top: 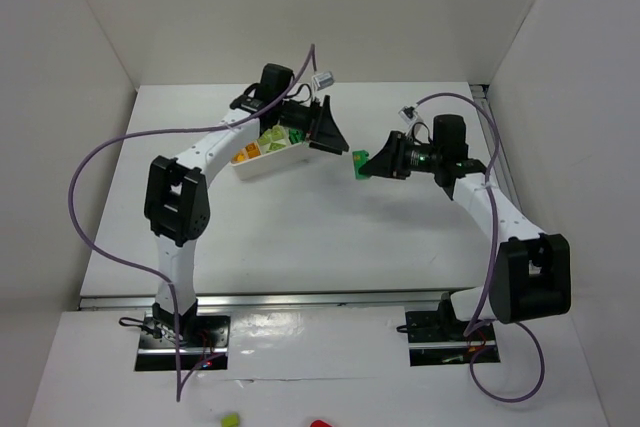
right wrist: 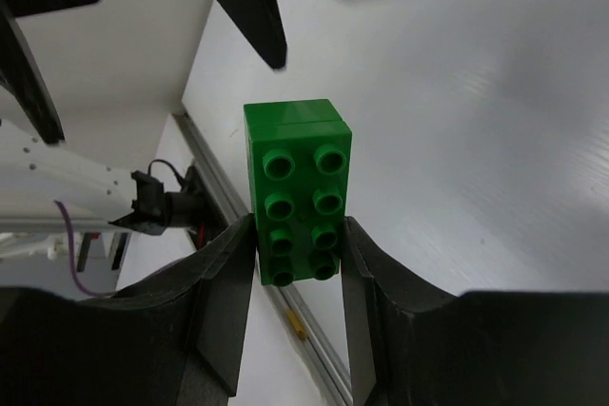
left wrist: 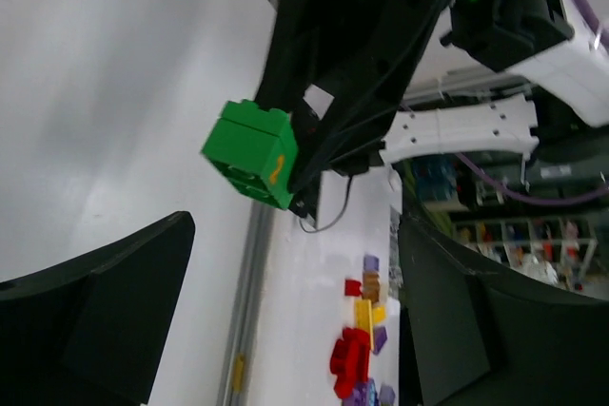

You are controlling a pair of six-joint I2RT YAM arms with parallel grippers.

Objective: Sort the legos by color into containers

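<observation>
The green brick (right wrist: 295, 168) hangs in the air to the right of the tray (top: 268, 167), apart from it and above the table (top: 330, 227). It is clamped in the right gripper (right wrist: 297, 230), whose two dark fingers press its long side walls at one end, with the studded top turned toward the wrist camera and most of the body sticking out past the tips. The left gripper (top: 330, 127) sits at the tray's right end with its fingers spread wide and nothing between them, pointed toward the brick. Inside the tray, lime-green pieces (top: 270, 137) fill the middle compartment and orange and yellow ones (top: 243, 155) the left one. There seems to be dark green at the right end, though the left gripper hides part of it. The brick looks like light, rigid moulded plastic, so it should not bend or crush, but its glossy flat walls give little friction. Held only at one end, it could pivot or slip if nudged. The surest hold is probably across the two long walls near the middle — never on the studs — and, being so light, it may bounce off the tray's low walls unless let go close above the right-hand compartment.
</observation>
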